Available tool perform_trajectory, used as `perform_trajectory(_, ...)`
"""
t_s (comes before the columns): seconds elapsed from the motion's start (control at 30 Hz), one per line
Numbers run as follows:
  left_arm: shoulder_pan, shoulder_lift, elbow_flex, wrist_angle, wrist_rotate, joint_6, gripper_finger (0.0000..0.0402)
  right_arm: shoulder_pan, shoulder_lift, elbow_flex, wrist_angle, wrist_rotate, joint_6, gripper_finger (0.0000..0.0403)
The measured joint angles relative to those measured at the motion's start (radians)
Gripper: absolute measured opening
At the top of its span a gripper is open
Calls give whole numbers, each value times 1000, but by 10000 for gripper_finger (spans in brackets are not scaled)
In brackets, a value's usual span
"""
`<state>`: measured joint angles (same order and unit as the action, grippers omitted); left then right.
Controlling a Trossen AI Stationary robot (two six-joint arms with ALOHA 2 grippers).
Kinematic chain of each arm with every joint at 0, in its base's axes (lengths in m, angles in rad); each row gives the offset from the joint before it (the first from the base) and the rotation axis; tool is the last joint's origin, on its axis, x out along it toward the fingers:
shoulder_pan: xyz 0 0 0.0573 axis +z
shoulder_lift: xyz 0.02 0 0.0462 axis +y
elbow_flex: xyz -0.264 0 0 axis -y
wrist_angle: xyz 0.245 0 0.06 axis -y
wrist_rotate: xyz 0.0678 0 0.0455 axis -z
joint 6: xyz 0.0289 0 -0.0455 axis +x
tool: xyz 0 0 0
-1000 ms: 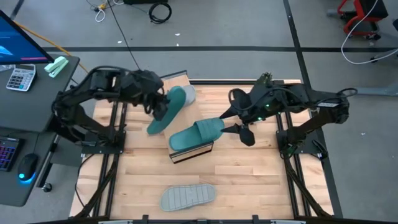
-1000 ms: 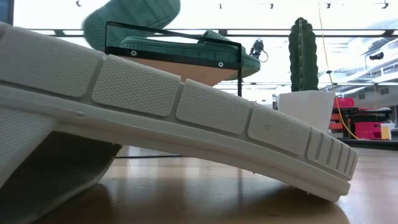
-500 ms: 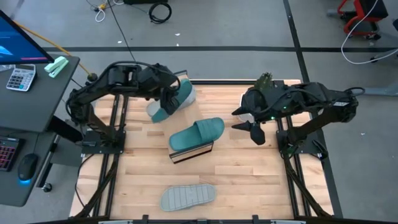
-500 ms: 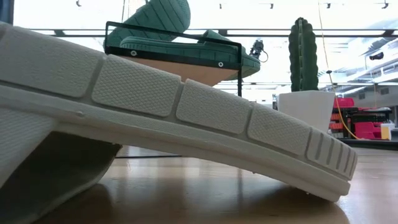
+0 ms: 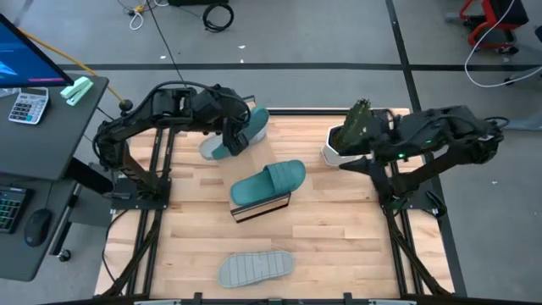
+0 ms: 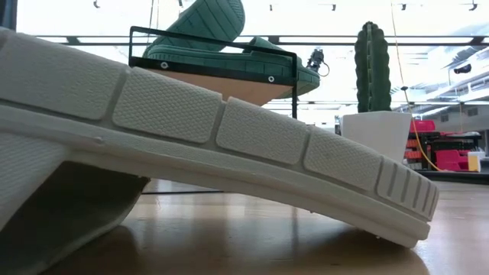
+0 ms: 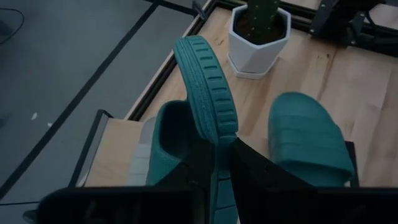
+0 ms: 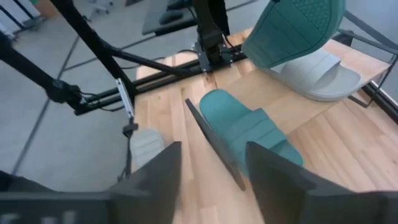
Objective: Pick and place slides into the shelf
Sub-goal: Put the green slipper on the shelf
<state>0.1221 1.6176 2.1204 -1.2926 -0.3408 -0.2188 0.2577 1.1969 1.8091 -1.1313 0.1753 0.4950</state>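
My left gripper (image 5: 229, 140) is shut on a teal slide (image 5: 241, 134), held in the air over a pale grey slide (image 5: 259, 121) that lies sole down near the table's far edge. A second teal slide (image 5: 268, 181) lies on the shelf (image 5: 262, 208), a small tilted light wood rack with dark trim in mid-table. Another grey slide (image 5: 256, 268) rests upside down by the near edge and fills the low view (image 6: 229, 145). My right gripper (image 8: 212, 149) is open, drawn back at the table's right side beside the cactus pot. My left gripper pinches the teal slide's ribbed sole (image 7: 219, 134) between its two fingers (image 7: 252, 168), one finger on the strap side and one on the underside. The slide is lifted clear and stands on edge, reaching away from the fingers, its sole turned toward the table's right (image 8: 298, 28).
A white pot with a cactus (image 5: 345, 140) stands near the far right corner, next to my right arm. Bare tabletop (image 5: 339, 246) lies between the shelf and the near-right corner. A desk with a calculator (image 5: 25, 106) stands left of the table.
My left gripper has carried the teal slide from mid-left toward the far edge and slightly right, turning it, so it now hangs over the grey slide. My right arm has drawn back from beside the shelf toward the table's right and far side.
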Motion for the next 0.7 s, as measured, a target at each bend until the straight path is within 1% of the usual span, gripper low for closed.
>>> perform_trajectory(0.07,7,0,0,3,-4,0,42,12,-18,0,-9,-3,-1,128)
perform_trajectory(0.17,12,0,0,14,-31,-12,42,34,-43,0,-39,-44,-14,41)
perform_trajectory(0.2,13,0,0,17,-43,-26,42,40,-53,0,-52,-61,-17,21)
perform_trajectory(0.23,14,0,0,21,-53,-38,42,47,-61,0,-64,-76,-11,13)
perform_trajectory(0.33,15,0,0,29,-58,-50,42,74,-86,0,-106,-79,17,17)
perform_trajectory(0.43,17,8,0,36,-61,-75,42,103,-108,0,-159,-72,22,6)
perform_trajectory(0.5,17,15,-1,41,-61,-98,42,114,-124,0,-182,-60,20,6)
perform_trajectory(0.7,15,57,0,68,-67,-119,42,119,-163,0,-195,-41,-24,4)
